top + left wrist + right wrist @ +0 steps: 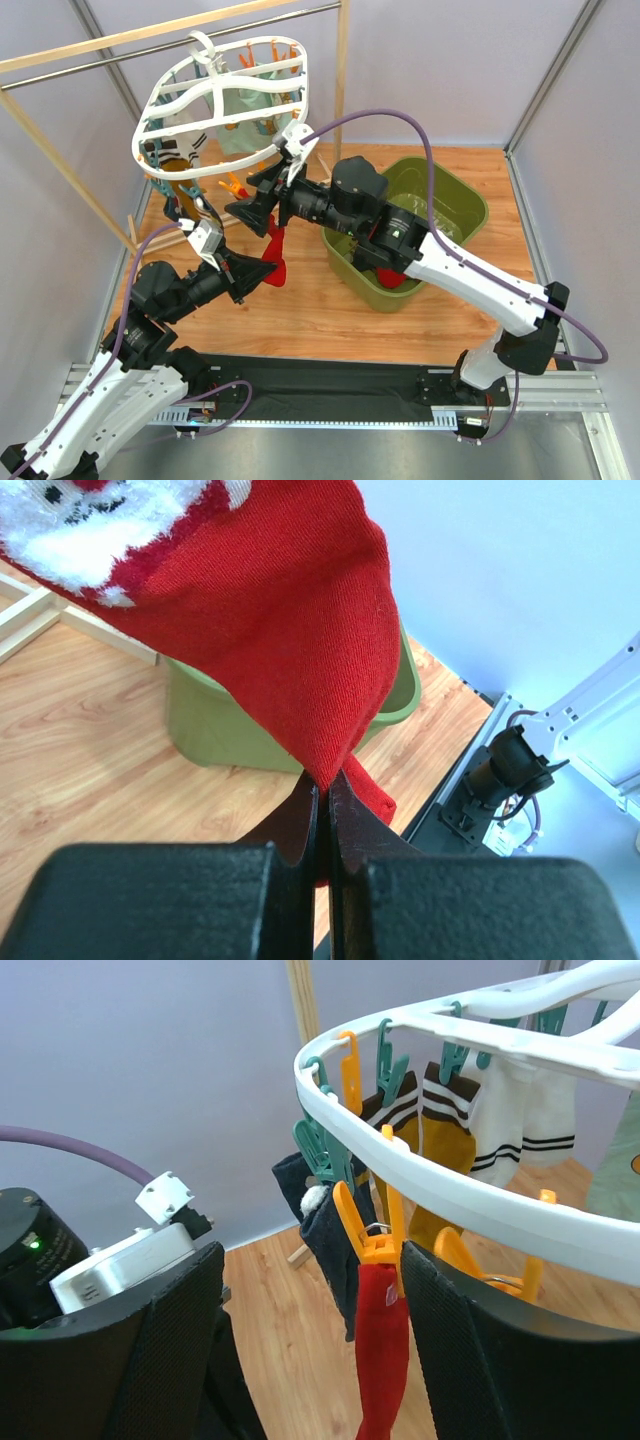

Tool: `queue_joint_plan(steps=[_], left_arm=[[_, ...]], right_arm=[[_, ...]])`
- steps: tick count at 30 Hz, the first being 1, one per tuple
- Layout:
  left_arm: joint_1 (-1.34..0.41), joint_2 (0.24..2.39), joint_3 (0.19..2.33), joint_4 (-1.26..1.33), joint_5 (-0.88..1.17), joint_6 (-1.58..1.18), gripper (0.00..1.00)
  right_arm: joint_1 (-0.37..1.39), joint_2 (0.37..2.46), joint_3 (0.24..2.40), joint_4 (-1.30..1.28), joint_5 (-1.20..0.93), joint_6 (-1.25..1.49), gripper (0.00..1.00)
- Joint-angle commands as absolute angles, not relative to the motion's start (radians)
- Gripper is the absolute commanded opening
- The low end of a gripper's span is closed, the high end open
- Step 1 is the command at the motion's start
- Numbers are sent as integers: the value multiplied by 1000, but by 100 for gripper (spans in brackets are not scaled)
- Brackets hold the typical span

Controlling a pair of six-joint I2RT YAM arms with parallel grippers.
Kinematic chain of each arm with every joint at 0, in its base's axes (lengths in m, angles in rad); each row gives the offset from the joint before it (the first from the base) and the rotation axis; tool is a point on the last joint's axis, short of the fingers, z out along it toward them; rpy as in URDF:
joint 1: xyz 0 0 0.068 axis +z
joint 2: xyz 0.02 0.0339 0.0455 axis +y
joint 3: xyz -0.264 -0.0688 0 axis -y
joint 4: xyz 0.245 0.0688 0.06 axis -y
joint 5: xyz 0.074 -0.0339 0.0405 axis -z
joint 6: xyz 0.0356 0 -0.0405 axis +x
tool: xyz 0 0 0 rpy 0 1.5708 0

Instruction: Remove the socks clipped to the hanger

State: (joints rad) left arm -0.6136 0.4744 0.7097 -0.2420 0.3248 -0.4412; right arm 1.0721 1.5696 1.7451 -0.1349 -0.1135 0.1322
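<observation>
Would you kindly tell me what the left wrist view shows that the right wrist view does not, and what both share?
Only the left wrist view: the left fingers shut on the red sock at its lower end, its white fluffy pattern, and the green bin behind. Only the right wrist view: the right fingers open either side of the orange clip holding that sock to the white hanger, plus mustard striped socks and a dark sock. Both: the red sock and the wooden tabletop.
</observation>
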Motion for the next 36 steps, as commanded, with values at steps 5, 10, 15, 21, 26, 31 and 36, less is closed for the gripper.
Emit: queue_joint_plan(steps=[5,10,15,21,26,31,36], left_arm=[[-609,469,719,-206,345,-449,0],[-611,466,718,-212,339,-445,0],[-611,466,718,-209,342,-445,0],[-609,469,719,-204,345,-445,0],[-611,469,719,-204,350,-443,0],[-609,471,719,-198,359,-445,0],[-611,477,721,-192,367,-446,0]], right_arm=[[1071,1624,1828,-156,-51,69,77],[1072,1609,1825,-164,-29,60,80],[1071,1583,1806,-150,-12,57,81],[1071,1577,1812,-144,32,41,85],[1071,1614,1845,-149,35,5,86],[1072,1655,1874,-144,32,-23,86],[1071,1680,1891,-115,28,-11,82]])
